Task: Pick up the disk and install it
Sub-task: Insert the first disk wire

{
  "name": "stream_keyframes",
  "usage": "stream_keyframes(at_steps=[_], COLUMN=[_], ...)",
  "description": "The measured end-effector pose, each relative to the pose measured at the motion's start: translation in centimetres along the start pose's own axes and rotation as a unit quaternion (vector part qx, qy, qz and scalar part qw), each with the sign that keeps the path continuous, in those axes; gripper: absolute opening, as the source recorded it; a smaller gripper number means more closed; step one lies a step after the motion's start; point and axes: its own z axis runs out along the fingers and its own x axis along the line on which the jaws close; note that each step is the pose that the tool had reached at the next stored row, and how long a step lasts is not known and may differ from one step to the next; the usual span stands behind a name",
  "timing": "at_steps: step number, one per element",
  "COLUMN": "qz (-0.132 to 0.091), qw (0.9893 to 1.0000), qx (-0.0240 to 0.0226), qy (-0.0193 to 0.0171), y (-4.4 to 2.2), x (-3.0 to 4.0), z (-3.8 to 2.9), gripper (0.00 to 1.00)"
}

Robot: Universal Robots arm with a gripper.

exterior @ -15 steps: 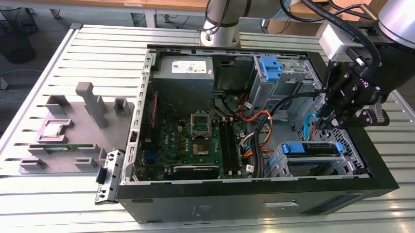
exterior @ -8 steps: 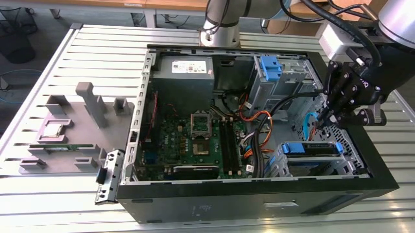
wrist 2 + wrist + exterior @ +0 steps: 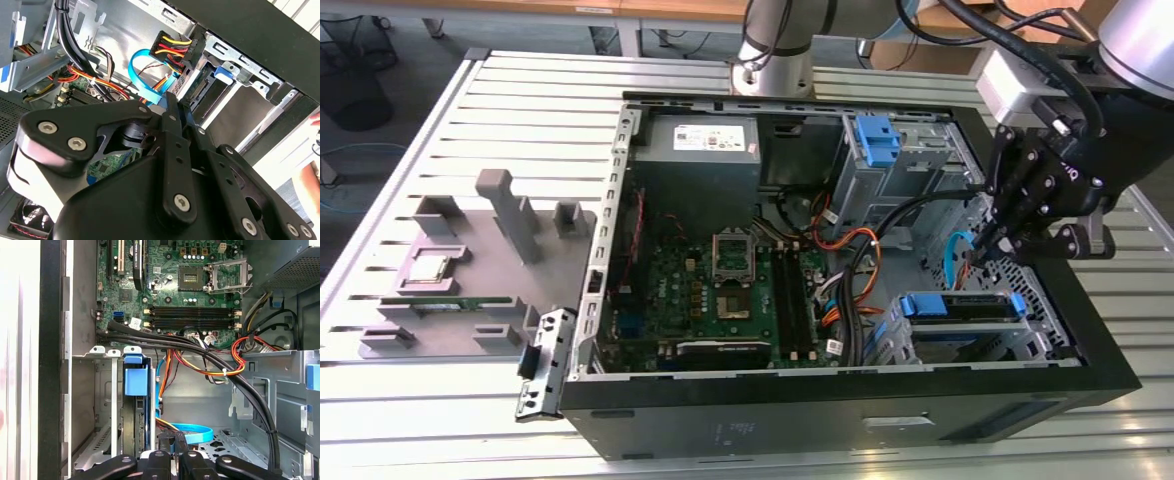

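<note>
The disk (image 3: 961, 306), dark with blue carrier rails, sits slotted in the metal drive cage (image 3: 1041, 300) at the case's corner on the exterior view's right. In the first wrist view the disk (image 3: 134, 422) stands edge-on below its blue tab. My gripper (image 3: 1003, 240) hangs beside the disk. Its fingers are nearly shut in both wrist views, gripper (image 3: 173, 102) and gripper (image 3: 176, 452). The tips sit against the blue data cable (image 3: 142, 80) and the black power plug (image 3: 172, 47) loose beside the disk. I cannot tell if anything is pinched.
The open black computer case (image 3: 854, 420) holds a motherboard (image 3: 720, 290), a power supply (image 3: 704, 140) and a second cage with a blue bracket (image 3: 874, 138). Thick black cables (image 3: 200, 347) cross the case. A grey fixture (image 3: 467, 270) with small parts lies on the exterior view's left.
</note>
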Motion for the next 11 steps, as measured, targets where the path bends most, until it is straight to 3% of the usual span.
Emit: stream_keyframes(at_steps=[2, 8, 11], qz=[-0.001, -0.007, -0.01], qw=[1.0, 0.9999, 0.9998], qx=[0.0013, 0.0135, 0.0164], qy=[0.0, 0.0, 0.0001], y=[0.1, 0.4, 0.64], x=[0.02, 0.27, 0.45], z=[0.0, 0.07, 0.12], gripper=[0.16, 0.16, 0.16])
